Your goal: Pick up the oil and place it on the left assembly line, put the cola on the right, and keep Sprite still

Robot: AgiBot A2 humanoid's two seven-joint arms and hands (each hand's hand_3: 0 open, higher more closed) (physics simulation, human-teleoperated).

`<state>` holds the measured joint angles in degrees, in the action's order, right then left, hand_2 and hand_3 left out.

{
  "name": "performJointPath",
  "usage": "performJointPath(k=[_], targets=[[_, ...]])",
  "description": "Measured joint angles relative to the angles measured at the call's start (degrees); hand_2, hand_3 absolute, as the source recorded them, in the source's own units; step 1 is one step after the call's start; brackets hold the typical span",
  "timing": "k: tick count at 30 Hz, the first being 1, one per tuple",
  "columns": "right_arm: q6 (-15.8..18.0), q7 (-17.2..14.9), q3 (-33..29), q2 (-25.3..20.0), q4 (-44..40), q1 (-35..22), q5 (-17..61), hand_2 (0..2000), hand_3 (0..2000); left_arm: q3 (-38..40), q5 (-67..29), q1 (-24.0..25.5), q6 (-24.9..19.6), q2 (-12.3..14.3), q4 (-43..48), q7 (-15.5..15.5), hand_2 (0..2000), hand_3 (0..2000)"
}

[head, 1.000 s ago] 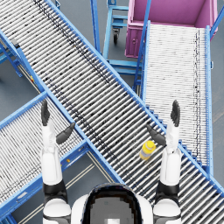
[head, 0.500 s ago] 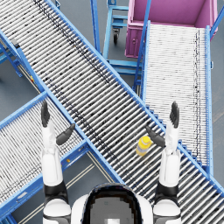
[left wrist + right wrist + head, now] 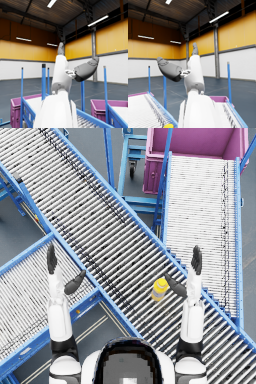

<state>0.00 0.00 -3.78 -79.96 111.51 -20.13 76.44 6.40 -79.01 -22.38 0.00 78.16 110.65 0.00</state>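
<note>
Rollers [image 3: 100, 233] bear a yellow oil bottle [image 3: 159, 289] (cap yellow too) — right robot hand [image 3: 190, 276] and left robot hand [image 3: 59, 277] spread, empty.

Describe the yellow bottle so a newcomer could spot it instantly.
Start at the long diagonal roller conveyor with blue rails that crosses the head view. Follow it down toward the robot's right hand; the yellow bottle stands on the rollers just beside that hand's thumb. It is the only loose item visible on the rollers: small, yellow-capped, bright against the grey.
</note>
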Motion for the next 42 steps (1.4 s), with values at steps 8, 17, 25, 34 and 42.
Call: performJointPath(k=[8, 17, 25, 34, 42], targets=[[0.00, 0.00, 3.06, -0.18, 0.97, 6.30, 0.00, 0, 0, -1.42, 0.00, 0.86, 0.00, 0.43, 0.36, 0.00, 0, 0], [0.00, 0.00, 7.15, 0.28, -4.26, 12.78, 0.00, 0, 0, -1.85, 0.00, 2.38, 0.00, 0.95, 1.64, 0.00, 0, 0], [0.00, 0.00, 11.40, 0.26, -12.32, 15.03, 0.00, 0, 0, -2.95, 0.00, 2.34, 0.00, 1.29, 0.37, 0.00, 0, 0], [0.00, 0.00, 15.56, -2.06, -27.98, 10.42, 0.00, 0, 0, -3.85, 0.00, 0.00, 0.00, 1.71, -4.88, 0.00, 0, 0], [0.00, 0.00, 17.49, -4.51, -41.84, 4.99, -0.01, 0, 0, -3.22, 0.00, -0.44, 0.00, 2.07, -7.04, 0.00, 0, 0]])
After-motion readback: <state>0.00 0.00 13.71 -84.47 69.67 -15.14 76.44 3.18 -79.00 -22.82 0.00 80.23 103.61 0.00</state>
